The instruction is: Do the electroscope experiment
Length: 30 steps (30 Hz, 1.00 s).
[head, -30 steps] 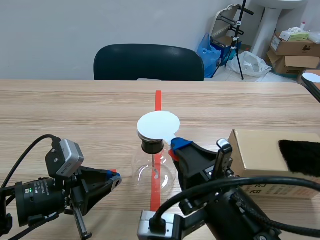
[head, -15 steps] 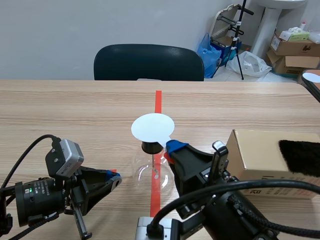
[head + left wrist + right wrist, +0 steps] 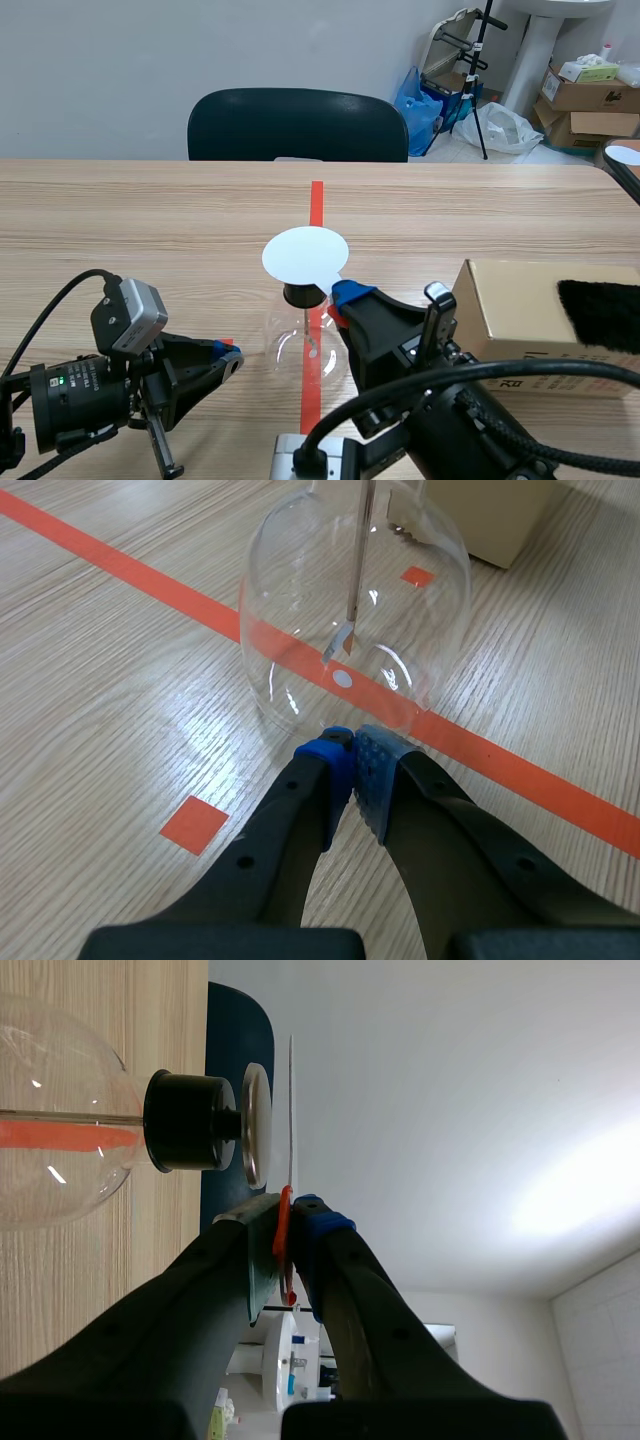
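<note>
Scene view: white disc [image 3: 305,254] covers the top of the flask [image 3: 300,350]. Right end effector [image 3: 345,294] masks the flask's right side. Cardboard box [image 3: 520,310] and black fur pad [image 3: 600,312] are cut off at the edge. Left wrist view: flask neck out of frame.

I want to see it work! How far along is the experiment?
Done: the right gripper is shut on the white disc. In hand: it holds the disc over the metal plate atop the flask, a gap between. To do, probably: moving the disc away. The left gripper: shut beside the flask.
</note>
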Tool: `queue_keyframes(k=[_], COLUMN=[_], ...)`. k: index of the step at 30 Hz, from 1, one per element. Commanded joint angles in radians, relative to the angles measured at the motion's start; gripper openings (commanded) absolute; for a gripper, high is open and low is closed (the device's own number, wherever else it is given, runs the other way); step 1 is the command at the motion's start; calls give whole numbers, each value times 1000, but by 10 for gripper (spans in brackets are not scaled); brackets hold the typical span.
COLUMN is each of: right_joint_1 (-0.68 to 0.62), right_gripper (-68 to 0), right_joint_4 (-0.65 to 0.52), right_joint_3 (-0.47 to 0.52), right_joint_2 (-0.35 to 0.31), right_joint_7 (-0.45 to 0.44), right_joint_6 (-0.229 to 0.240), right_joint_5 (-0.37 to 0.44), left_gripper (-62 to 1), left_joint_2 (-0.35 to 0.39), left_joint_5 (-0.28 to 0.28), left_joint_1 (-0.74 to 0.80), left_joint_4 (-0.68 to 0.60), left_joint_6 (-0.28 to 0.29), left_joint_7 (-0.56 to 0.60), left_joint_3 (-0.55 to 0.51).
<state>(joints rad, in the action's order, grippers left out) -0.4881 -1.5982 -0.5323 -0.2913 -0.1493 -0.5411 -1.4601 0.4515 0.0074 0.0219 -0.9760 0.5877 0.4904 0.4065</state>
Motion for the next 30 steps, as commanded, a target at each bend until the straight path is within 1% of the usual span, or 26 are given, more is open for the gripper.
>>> queue_keyframes(k=[1, 8, 17, 22, 25, 30], right_joint_1=[11, 11, 11, 11, 11, 11], right_gripper=[-665, -665, -665, -665, -665, -665], right_joint_4=[-21, -21, -21, -21, -21, -21], right_joint_3=[1, 1, 1, 1, 1, 1], right_joint_2=[-5, -5, -5, -5, -5, -5], right_joint_7=[4, 5, 42, 85, 126, 221], right_joint_6=[-10, -10, -10, -10, -10, -10], right_joint_5=[-1, -1, -1, -1, -1, -1], left_gripper=[-577, -577, -577, -577, -577, -577], left_joint_2=[-2, -2, -2, -2, -2, -2], left_joint_5=[-14, -14, -14, -14, -14, -14], left_joint_1=[-6, -6, -6, -6, -6, -6], left_joint_4=[-19, -19, -19, -19, -19, -19], left_joint_6=[2, 2, 2, 2, 2, 2], left_joint_7=[14, 14, 14, 14, 14, 14], left_joint_3=[-3, -3, -3, -3, -3, -3])
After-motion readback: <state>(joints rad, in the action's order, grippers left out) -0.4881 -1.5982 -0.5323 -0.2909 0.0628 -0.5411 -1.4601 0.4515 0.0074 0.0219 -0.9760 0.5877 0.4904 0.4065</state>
